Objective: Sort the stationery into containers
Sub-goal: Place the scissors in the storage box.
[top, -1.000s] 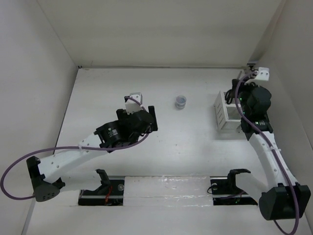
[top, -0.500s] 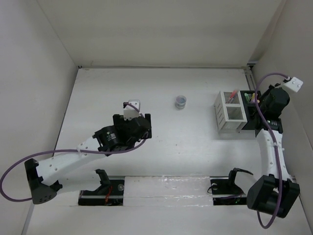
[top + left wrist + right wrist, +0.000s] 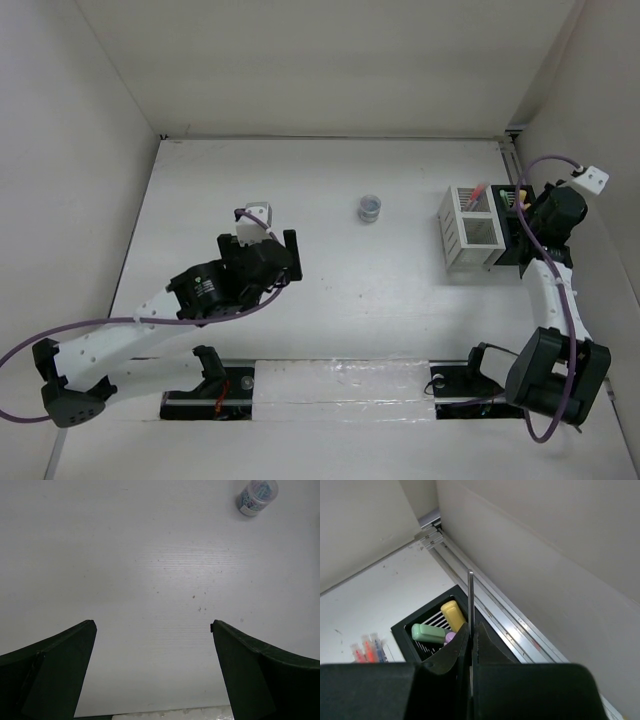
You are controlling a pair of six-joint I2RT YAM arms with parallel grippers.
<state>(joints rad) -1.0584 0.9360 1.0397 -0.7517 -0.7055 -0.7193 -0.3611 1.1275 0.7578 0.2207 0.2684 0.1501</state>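
My right gripper (image 3: 471,630) is shut on a thin grey blade, the scissors (image 3: 470,597), which stick up between its fingers above the black container (image 3: 402,630). That box holds a yellow highlighter (image 3: 452,616), a green one (image 3: 428,633) and a purple one (image 3: 450,637). The scissors' handles are hidden. The white container (image 3: 470,232) stands left of the black one and holds orange-red pens (image 3: 367,647). My left gripper (image 3: 152,625) is open and empty over bare table. The small clear round jar (image 3: 370,208) stands alone, also in the left wrist view (image 3: 256,495).
The right wall and a metal rail (image 3: 520,625) run close beside the black container. The back wall (image 3: 330,70) and the left wall (image 3: 70,200) enclose the white table (image 3: 380,290).
My right arm swung from over the white container to the right wall side, over the black one. My left arm drew back toward the near left, its gripper still open.
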